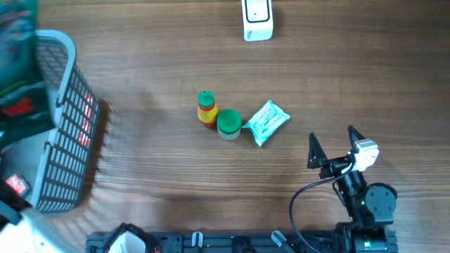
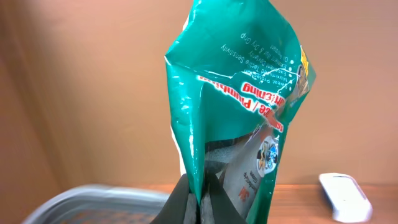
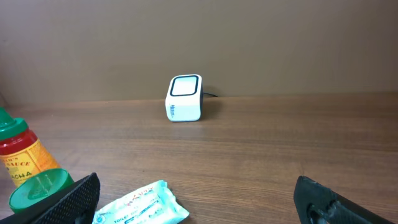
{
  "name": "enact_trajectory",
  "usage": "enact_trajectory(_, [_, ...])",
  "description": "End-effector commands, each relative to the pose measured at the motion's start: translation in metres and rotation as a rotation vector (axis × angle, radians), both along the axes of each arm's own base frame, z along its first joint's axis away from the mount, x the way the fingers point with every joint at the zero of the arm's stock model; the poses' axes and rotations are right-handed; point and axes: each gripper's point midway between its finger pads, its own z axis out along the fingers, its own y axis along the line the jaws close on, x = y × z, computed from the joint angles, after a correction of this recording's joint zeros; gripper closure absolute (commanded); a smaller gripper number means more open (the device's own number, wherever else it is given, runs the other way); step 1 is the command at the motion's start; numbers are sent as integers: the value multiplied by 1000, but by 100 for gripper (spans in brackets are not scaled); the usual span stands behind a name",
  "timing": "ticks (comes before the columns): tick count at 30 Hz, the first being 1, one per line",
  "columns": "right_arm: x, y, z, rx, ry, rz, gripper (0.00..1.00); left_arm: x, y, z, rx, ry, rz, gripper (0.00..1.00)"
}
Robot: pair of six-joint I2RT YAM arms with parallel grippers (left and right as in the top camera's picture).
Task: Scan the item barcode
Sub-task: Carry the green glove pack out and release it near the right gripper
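Observation:
My left gripper (image 2: 199, 182) is shut on the bottom edge of a green foil pouch (image 2: 236, 87) with red and white print, held upright in the air. In the overhead view the pouch (image 1: 15, 42) is a blurred green shape at the far left, above the basket. The white barcode scanner (image 1: 257, 20) stands at the table's far edge and also shows in the right wrist view (image 3: 184, 98). My right gripper (image 1: 336, 149) stands open near the front right, nothing between its fingers (image 3: 74, 199).
A grey wire basket (image 1: 67, 126) sits at the left edge. In the middle of the table lie a sriracha bottle (image 1: 206, 109), a green-lidded jar (image 1: 228, 124) and a teal wipes pack (image 1: 266, 122). Bare wood lies between them and the scanner.

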Motion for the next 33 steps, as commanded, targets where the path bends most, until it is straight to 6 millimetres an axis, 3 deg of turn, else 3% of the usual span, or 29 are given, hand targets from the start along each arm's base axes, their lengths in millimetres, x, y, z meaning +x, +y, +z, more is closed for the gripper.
enact_trajectory(1, [0, 0, 1, -12, -9, -1, 0, -4, -63, 11, -20, -17, -189, 96])
enact_trajectory(8, [0, 0, 1, -12, -9, -1, 0, -9, -179, 2, -55, 31, -603, 96])
enact_trajectory(9, [0, 0, 1, -12, -9, -1, 0, -8, -203, -3, -66, 53, -701, 96])
enact_trajectory(12, [0, 0, 1, -12, -9, -1, 0, -2, -242, -15, -86, 106, -829, 96])
enact_trajectory(15, [0, 0, 1, -12, -9, -1, 0, 17, -279, -38, -99, 191, -885, 96])
enact_trajectory(20, [0, 0, 1, -12, -9, -1, 0, 61, -357, -99, -70, 339, -929, 96])
enact_trajectory(24, [0, 0, 1, -13, -9, -1, 0, 81, -420, -144, -40, 389, -1004, 96])
enact_trajectory(28, [0, 0, 1, -12, -9, -1, 0, 106, -476, -210, -46, 478, -971, 96])
enact_trajectory(33, [0, 0, 1, -12, -9, -1, 0, 107, -529, -280, -187, 632, -958, 96])
